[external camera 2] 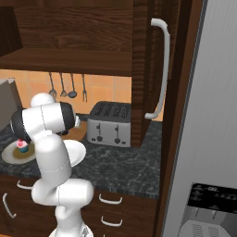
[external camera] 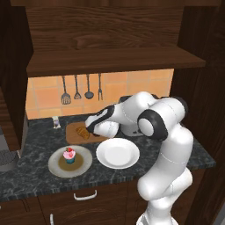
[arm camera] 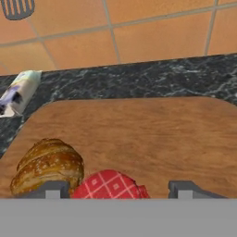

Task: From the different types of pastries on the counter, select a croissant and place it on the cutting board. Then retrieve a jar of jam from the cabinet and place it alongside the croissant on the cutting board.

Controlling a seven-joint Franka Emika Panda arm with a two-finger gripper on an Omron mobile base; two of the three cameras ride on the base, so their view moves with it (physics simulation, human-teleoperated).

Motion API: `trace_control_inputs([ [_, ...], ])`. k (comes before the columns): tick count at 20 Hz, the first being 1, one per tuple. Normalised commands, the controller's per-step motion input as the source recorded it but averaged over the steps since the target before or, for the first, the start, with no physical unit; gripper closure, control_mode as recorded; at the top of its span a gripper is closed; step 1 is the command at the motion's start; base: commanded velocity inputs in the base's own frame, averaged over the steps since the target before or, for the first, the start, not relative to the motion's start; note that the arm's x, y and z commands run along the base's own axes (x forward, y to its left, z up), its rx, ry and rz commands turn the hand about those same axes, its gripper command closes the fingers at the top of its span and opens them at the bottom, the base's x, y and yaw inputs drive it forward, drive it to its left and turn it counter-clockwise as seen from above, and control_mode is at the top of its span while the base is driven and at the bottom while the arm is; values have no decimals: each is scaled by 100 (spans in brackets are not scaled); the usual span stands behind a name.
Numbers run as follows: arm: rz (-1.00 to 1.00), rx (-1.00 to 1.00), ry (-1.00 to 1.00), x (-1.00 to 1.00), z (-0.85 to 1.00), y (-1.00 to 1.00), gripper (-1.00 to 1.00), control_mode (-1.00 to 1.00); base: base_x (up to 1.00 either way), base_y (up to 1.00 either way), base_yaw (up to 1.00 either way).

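From the left base view, your croissant (external camera: pixel 82 132) lies on the cutting board (external camera: pixel 72 133), the gripper (external camera: pixel 90 128) at its 3 o'clock. In the hand view, the jar of jam (arm camera: pixel 109 184) sits between your spread fingertips (arm camera: pixel 51 189), unclenched, the croissant at its 9 o'clock.

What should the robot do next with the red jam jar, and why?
Probably lift the open end effector away. The jam jar sits between its fingertips, low over the cutting board, right beside the croissant, so it looks already let go.
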Motion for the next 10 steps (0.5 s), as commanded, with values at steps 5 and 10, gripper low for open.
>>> trace_control_inputs([
  [5, 0, 0, 0, 0, 0, 0, -100, -100, 0, 0, 0],
  [10, 0, 0, -3, -16, 27, -1, -100, -100, 0, 0, 0],
])
